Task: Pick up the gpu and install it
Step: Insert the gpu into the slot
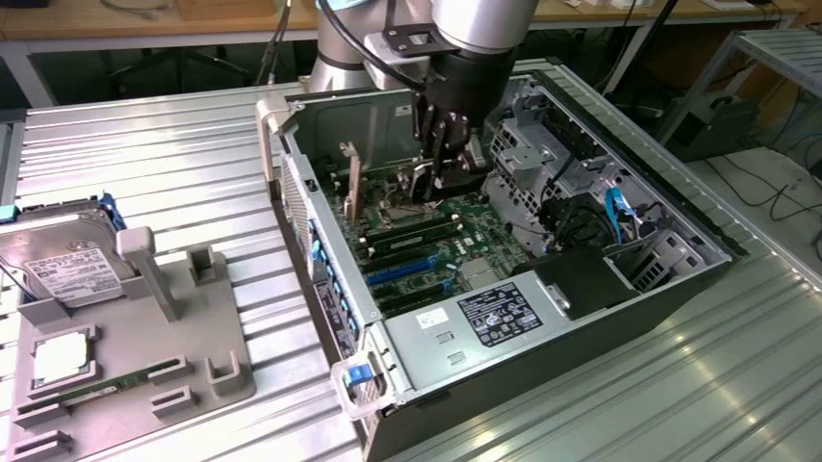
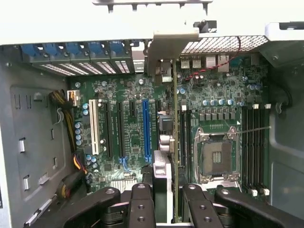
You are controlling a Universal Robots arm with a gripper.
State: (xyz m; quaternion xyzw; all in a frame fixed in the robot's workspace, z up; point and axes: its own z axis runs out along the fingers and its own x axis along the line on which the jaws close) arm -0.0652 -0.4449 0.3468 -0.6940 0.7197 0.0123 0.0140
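Found the gripper [image 1: 440, 178] down inside the open computer case [image 1: 372, 125], near the case's middle, set narrow and clamped on the gpu [image 2: 175, 118]. Saw black fingers [image 2: 141, 204] pressed against the card's two flat faces, one on each side. Held the gpu upright and edge-on, within the case walls and over the motherboard [image 2: 135, 137] on the case's floor. Noted the card's silver bracket [image 2: 173, 45] turned toward the case's rear wall, close beside the row of perforated slot covers [image 2: 80, 69] with blue clips. Ran lengthwise in line with the long expansion slots on the case's floor. Could not tell whether seated in a slot or just above one. Spotted a processor socket [image 2: 216, 154] on the same floor of the case. Outside the case, toward the exterior view's left and well apart from it, saw a grey fixture [image 1: 192, 337] carrying a silver hard drive [image 1: 58, 269] and a thin green memory stick [image 1: 77, 393]. Found case and fixture alike resting on a ribbed metal table [image 1: 154, 144].
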